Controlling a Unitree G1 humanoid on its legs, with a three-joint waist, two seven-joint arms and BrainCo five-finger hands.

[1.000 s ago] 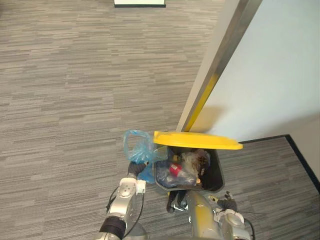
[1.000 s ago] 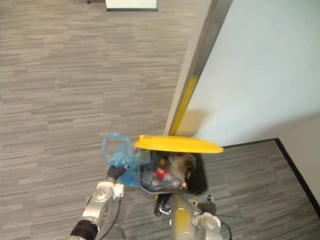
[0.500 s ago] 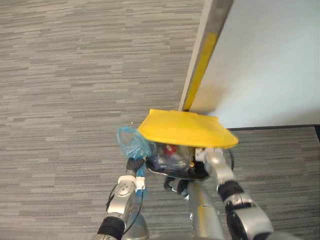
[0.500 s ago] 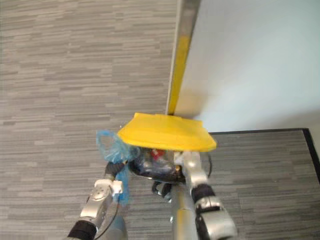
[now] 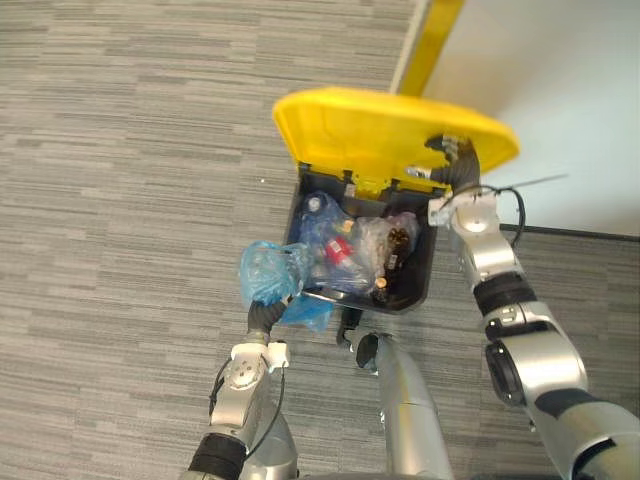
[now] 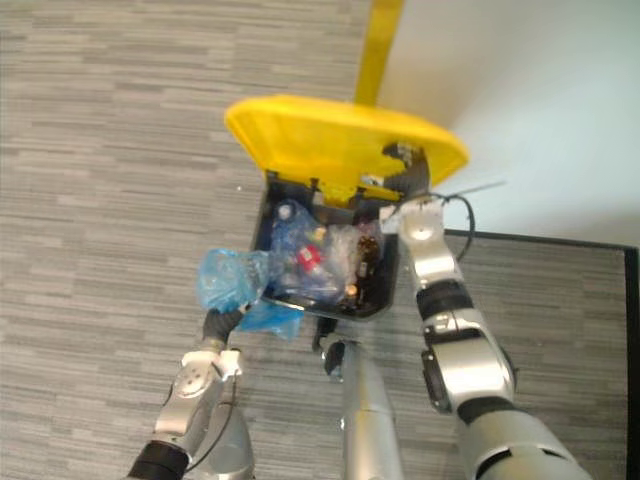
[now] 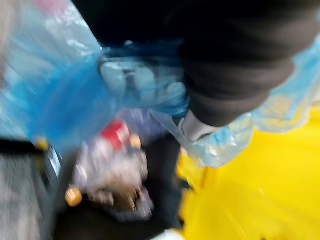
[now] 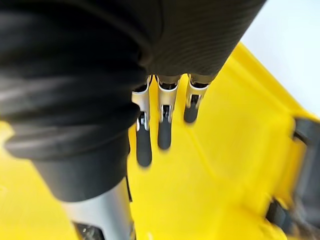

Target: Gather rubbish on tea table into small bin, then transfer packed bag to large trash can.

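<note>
You had the right hand (image 5: 455, 165) at 1 o'clock of the large trash can (image 5: 425, 285). Its fingers (image 8: 164, 131) were straight and lay flat on the underside of the yellow lid (image 5: 350, 130), which stood open at the can's 12 o'clock side. Your left hand (image 5: 262, 318) was curled around the bunched neck of the blue bag (image 5: 268, 272), and the bag was at the can's 8 o'clock rim, touching it, beside the rubbish (image 5: 350, 250) already inside.

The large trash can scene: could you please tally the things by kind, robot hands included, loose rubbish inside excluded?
Robot hands: 2, the left robot hand and the right robot hand
Blue bag: 1
Black trash can: 1
Yellow lid: 1
Total: 5
</note>
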